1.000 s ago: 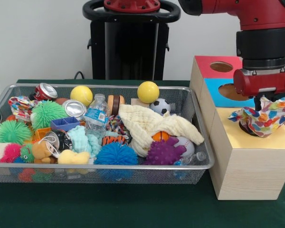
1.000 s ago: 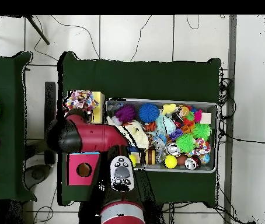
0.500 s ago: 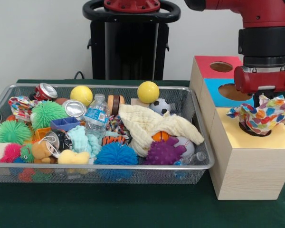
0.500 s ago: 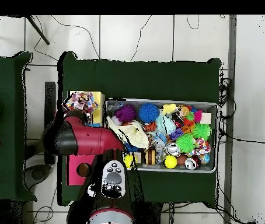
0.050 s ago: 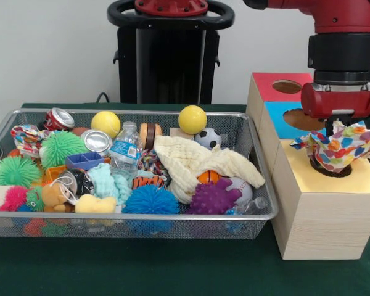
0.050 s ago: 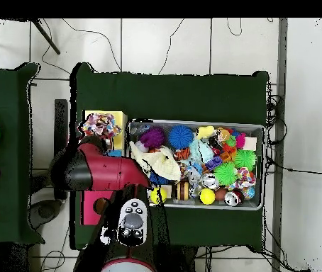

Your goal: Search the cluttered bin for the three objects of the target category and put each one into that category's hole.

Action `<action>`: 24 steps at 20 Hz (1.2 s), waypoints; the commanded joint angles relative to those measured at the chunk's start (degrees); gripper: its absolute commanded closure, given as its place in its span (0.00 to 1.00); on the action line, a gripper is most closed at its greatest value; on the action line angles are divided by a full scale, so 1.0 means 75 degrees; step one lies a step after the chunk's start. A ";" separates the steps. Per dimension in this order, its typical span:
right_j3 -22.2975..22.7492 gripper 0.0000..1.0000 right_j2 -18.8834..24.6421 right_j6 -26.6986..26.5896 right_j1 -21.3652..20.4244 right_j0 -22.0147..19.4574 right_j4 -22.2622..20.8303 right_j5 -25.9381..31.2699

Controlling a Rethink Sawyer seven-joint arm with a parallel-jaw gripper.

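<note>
The green bench (image 5: 172, 271) carried a wire bin (image 5: 259, 185) at left, crammed with balls, cans and a yellow cloth (image 5: 197, 161). At right, a patterned cloth (image 5: 339, 147) sat bunched in the yellow box's (image 5: 320, 209) hole under the tool (image 5: 338, 123); its grip couldn't be told. Only the overhead view showed floor tiles (image 6: 192, 42).

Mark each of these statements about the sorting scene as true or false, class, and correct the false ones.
1. A multicoloured cloth sits bunched over the hole in the yellow-topped box. True.
2. The cream cloth lies on the green table outside the bin. False: it lies inside the wire bin, draped over other toys.
3. Two yellow balls rest near the bin's far side. True.
4. The purple spiky ball sits on top of the red box. False: it is in the bin, near the front wall.
5. The end effector hangs above the middle of the bin. False: it is over the yellow-topped box, just above the multicoloured cloth.
</note>
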 commanded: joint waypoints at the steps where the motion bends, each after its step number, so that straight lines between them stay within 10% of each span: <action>1: 0.0210 1.00 -0.0063 0.1510 0.0660 0.0030 -0.0055 -0.0201; 24: 0.0424 1.00 0.0844 0.1485 0.0764 -0.0633 -0.0413 -0.1426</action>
